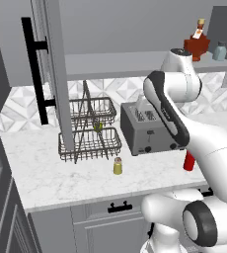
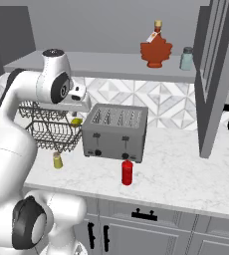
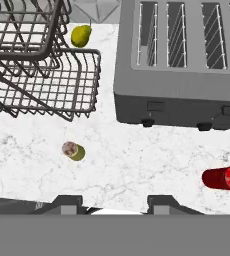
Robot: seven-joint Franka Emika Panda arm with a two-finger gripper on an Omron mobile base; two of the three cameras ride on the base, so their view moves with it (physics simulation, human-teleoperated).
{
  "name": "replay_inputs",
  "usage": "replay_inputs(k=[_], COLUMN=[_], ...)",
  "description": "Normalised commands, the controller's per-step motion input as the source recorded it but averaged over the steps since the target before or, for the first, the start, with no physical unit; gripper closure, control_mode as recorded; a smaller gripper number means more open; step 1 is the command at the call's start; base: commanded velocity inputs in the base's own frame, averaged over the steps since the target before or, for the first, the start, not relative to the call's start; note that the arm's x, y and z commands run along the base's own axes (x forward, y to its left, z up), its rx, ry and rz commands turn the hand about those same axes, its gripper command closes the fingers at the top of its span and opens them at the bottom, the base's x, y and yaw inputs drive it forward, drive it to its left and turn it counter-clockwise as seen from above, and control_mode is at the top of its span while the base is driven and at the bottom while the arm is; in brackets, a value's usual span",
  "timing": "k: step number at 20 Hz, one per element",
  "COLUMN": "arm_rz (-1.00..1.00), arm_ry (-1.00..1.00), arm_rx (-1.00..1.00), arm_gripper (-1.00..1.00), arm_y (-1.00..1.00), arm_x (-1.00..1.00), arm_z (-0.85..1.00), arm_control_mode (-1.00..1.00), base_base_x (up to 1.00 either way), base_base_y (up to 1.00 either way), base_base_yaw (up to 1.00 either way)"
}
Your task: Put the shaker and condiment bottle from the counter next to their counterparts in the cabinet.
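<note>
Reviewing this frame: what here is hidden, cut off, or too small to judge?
- Condiment bottle: left base view, partly behind the arm; hand view, cut by the right edge.
- Gripper: hand view, only the fingertips rise at the bottom; nothing shows between them.
- Dark-red bottle: label print too small to read.
- Yellow-green fruit: right base view, partly hidden behind the hand.

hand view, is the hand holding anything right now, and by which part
Nothing is held. The hand hangs above the counter, nothing between its fingertips; the shaker and the red condiment bottle stand apart on the marble.
</note>
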Motion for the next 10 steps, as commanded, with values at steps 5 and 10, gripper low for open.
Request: replay_inputs(k=[5,10], arm_rz=[0.0,0.2], arm_ry=[0.0,-0.14], arm_rx=[0.1,0.13], arm_gripper=[-1.0,-1.0], arm_y=[-0.33,-0.59], arm_x=[-0.06,-0.47], arm_z=[-0.04,-0.33], arm_control_mode=[-1.0,-1.0], base_base_x=[0.0,0.0], base_base_y=[0.0,0.0], base_base_yaw=[0.0,0.0])
